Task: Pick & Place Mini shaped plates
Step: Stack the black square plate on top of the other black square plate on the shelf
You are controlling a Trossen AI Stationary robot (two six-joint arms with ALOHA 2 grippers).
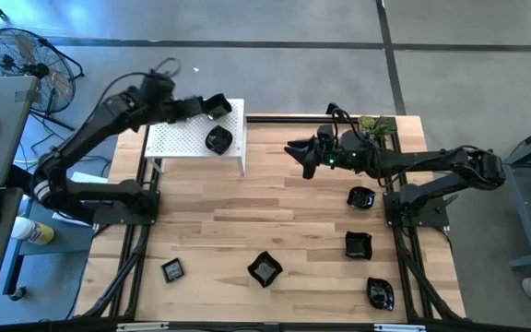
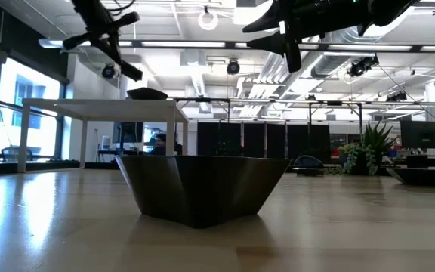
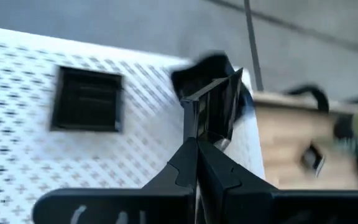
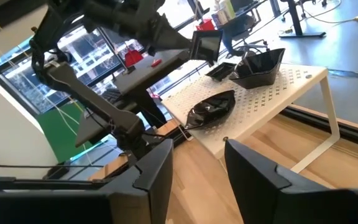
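Mini shaped plates matter here: your left gripper (image 3: 197,149) is pinching a square plate (image 1: 217,104) edge-up above the white stand (image 1: 178,140), while your right gripper (image 4: 194,168) is hanging spread and empty, well apart.

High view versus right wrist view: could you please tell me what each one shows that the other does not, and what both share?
Only the high view shows the five plates lying on the table, and the plant sprig. Only the right wrist view clearly shows a deep plate on the white stand, near the left arm. Both show the stand, the glossy plate on it, the open right end effector, and the left end effector gripping a square plate above the stand.
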